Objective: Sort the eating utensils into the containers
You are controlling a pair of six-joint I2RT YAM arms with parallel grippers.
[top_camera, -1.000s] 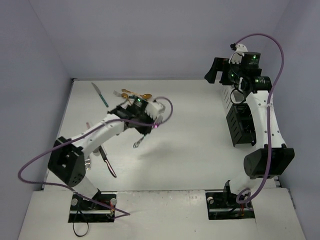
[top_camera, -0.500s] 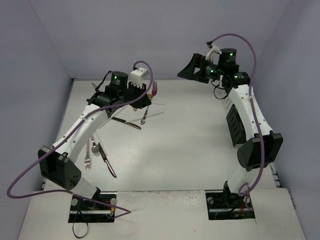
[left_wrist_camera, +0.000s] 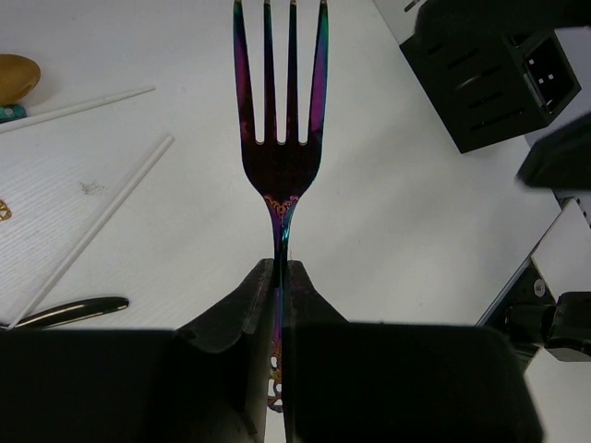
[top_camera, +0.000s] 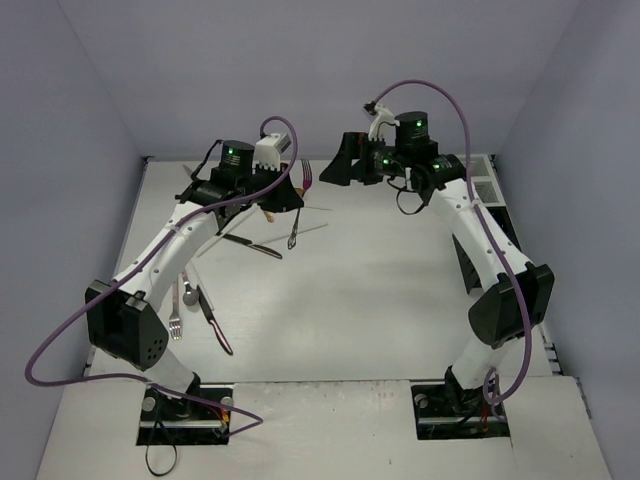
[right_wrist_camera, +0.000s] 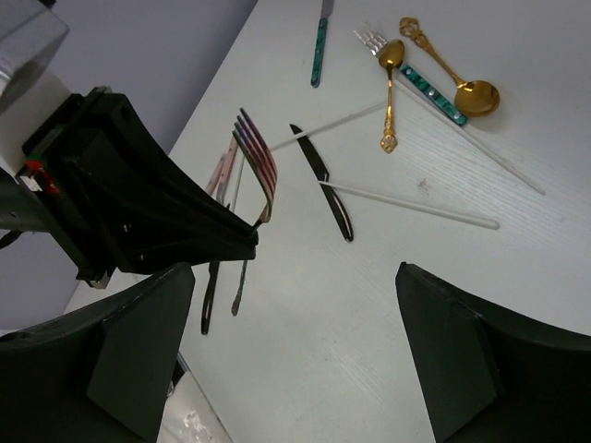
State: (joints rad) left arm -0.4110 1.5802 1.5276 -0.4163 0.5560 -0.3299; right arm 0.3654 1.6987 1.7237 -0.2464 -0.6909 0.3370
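My left gripper (left_wrist_camera: 280,269) is shut on the handle of an iridescent fork (left_wrist_camera: 280,157), tines pointing away. In the top view the fork (top_camera: 306,176) hangs above the table's back centre in the left gripper (top_camera: 291,197). My right gripper (top_camera: 345,170) faces it from the right, open and holding nothing. In the right wrist view that gripper (right_wrist_camera: 295,269) looks down on the fork (right_wrist_camera: 259,166). The black container (left_wrist_camera: 489,83) stands at the right, and the white container (top_camera: 487,188) stands behind it, partly hidden by the right arm.
Loose on the left half of the table lie a gold spoon (right_wrist_camera: 462,85), a smaller gold spoon (right_wrist_camera: 390,92), a teal-handled knife (right_wrist_camera: 319,46), four chopsticks (right_wrist_camera: 406,203), a black-handled knife (right_wrist_camera: 323,180) and a silver fork (top_camera: 176,312).
The left arm has lifted the already held fork higher, toward the back centre. The right arm has swung left from over the containers toward the left gripper.
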